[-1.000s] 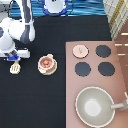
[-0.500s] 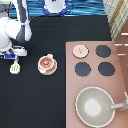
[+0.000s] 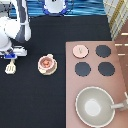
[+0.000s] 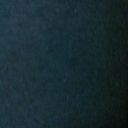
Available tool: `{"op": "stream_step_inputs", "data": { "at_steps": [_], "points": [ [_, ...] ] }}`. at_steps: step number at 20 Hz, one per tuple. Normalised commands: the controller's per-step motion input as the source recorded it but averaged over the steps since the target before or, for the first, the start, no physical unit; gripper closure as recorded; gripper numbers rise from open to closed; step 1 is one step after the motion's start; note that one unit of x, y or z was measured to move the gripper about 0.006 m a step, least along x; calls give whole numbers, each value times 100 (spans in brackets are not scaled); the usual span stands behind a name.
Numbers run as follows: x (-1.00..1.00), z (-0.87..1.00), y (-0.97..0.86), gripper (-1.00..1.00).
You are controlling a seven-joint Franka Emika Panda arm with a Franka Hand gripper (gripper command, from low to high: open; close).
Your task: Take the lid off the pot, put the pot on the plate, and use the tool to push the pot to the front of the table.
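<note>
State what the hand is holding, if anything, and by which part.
Cannot be told. The hand sits at the exterior view's left edge, right above the small cream slotted spatula lying on the black table.

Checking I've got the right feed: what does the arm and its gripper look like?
White rounded shells with dark blue-black joint sections on the arm, which enters from the exterior view's top. The gripper, at that view's left edge above the spatula, is white with a blue block. No cables or markings can be made out.
</note>
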Motion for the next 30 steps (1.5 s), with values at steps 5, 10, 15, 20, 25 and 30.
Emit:
{"op": "stream_step_inputs", "data": {
  "at_steps": [5,10,15,20,25,30],
  "points": [
    [-20,100,30,100],
    [-50,87,65,100],
    [-40,63,59,100],
    [-36,50,55,100],
    [-37,49,55,100],
    [-37,49,55,100]
  ]
}}
